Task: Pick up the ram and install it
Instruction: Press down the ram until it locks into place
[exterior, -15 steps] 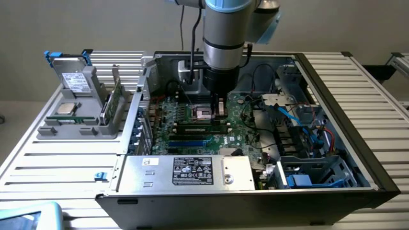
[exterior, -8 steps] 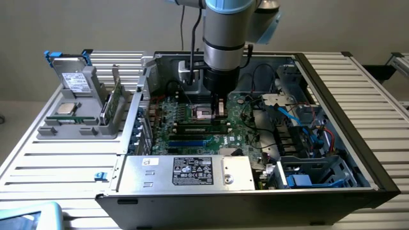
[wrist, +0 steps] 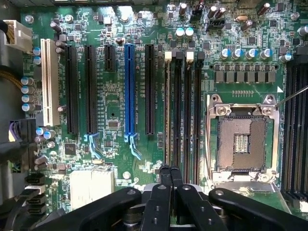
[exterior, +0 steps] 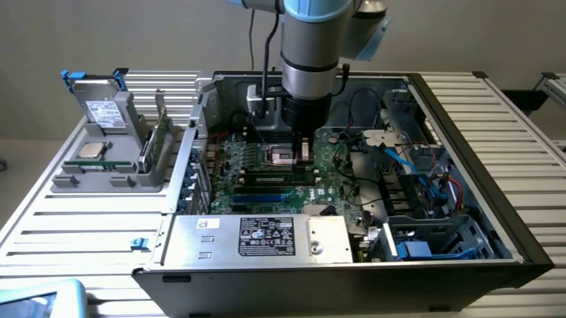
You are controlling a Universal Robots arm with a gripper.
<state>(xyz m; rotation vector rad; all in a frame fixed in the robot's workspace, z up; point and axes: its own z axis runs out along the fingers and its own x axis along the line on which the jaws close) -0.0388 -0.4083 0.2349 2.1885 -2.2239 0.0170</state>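
My gripper [exterior: 301, 151] reaches down into the open computer case, just above the motherboard [exterior: 332, 192]. In the wrist view its fingers [wrist: 171, 171] are shut together with nothing between them. They hang over the near end of the row of long memory slots. The ram [wrist: 167, 110] appears as a thin pale edge standing in the outermost slot, in line with my fingertips. In the exterior view it is a dark strip [exterior: 270, 177] in front of the gripper. Whether the fingertips touch it I cannot tell.
The open processor socket [wrist: 241, 139] lies beside the slots. Black and blue expansion slots [wrist: 129, 89] run parallel. On the exterior view's left a grey holder [exterior: 106, 180] carries a silver chip [exterior: 91, 149] and an upright green board [exterior: 158, 136]. Power supply [exterior: 256, 235] and cables [exterior: 402, 162] crowd the case.
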